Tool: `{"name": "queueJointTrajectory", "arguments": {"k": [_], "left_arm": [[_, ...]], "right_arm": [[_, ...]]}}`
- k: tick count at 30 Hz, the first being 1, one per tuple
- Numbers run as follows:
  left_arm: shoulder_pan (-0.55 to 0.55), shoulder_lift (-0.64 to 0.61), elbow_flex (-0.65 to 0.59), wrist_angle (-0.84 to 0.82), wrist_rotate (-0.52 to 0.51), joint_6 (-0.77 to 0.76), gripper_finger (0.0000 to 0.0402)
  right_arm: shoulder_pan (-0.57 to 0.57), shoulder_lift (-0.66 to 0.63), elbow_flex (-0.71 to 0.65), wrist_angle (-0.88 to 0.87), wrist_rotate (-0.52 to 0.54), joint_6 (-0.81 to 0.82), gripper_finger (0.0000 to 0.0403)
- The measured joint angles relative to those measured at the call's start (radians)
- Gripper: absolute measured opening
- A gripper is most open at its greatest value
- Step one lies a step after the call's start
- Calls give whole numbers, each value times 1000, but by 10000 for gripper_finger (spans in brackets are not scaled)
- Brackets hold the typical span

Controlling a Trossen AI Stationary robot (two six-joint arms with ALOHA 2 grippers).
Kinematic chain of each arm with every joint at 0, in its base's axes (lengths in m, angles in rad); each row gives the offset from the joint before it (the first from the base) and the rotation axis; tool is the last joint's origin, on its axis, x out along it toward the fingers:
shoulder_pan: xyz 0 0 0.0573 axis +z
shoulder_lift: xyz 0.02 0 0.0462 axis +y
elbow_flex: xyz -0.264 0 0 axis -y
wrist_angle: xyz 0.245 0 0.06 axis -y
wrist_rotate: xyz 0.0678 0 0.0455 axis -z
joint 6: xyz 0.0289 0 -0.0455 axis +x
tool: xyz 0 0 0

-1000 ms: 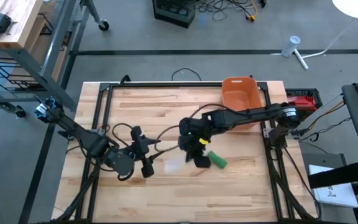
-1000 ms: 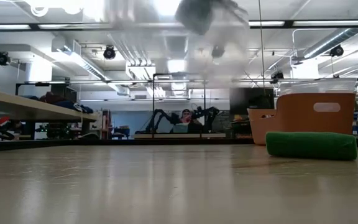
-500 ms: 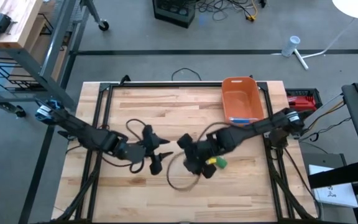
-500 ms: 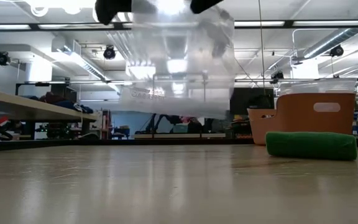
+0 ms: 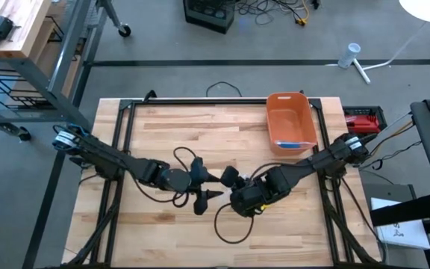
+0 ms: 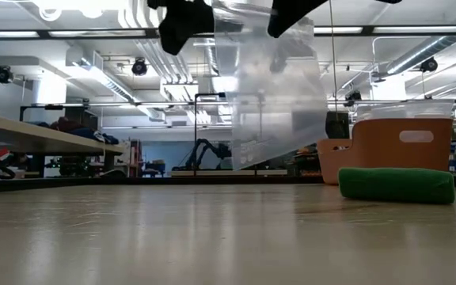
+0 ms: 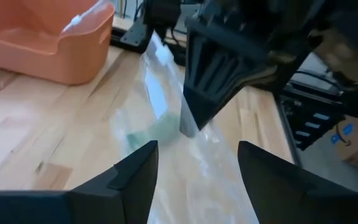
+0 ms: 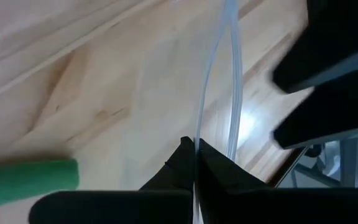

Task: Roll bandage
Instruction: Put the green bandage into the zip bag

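Currently the green bandage roll (image 6: 397, 184) lies on the wooden table (image 5: 200, 123), on its side, just in front of the orange bin (image 6: 390, 146) in the low view; the right wrist view shows one end of it (image 8: 27, 180) flat on the wood. From above it's hidden under the right arm, so no placing there. A clear plastic bag (image 6: 271, 99) hangs above the table, off the surface, held at its top edge. Right gripper (image 8: 194, 163) has its fingers pressed together on the bag's thin edge, which runs straight up from between the tips. Left gripper (image 7: 194, 171) has its fingers spread apart, pointed at the bag (image 7: 166, 118) with the right gripper's fingers just beyond; whether either left finger touches the plastic, can't tell. In the high view both grippers meet near the table's middle, left (image 5: 207, 183) facing right (image 5: 237, 187), close together. Orange bin (image 5: 290, 119) sits at the table's far right edge, well apart from the grippers, with something pale and blue inside, too small to identify.
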Motion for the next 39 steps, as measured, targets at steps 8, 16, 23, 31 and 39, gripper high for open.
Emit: {"name": "queueJointTrajectory", "arguments": {"k": [8, 16, 23, 31, 39], "left_arm": [[11, 95, 55, 6, -66, 87, 234], [12, 136, 74, -9, -135, 133, 235], [19, 135, 73, -53, -165, 154, 176], [19, 122, 80, -54, -164, 202, 12], [13, 94, 162, -133, -191, 239, 3]], "right_arm": [[3, 0, 0, 4, 19, -24, 0], [10, 0, 0, 5, 22, -18, 0], [20, 0, 0, 13, 21, 21, 0], [16, 0, 0, 21, -126, 269, 0], [16, 0, 0, 50, -154, 494, 79]]}}
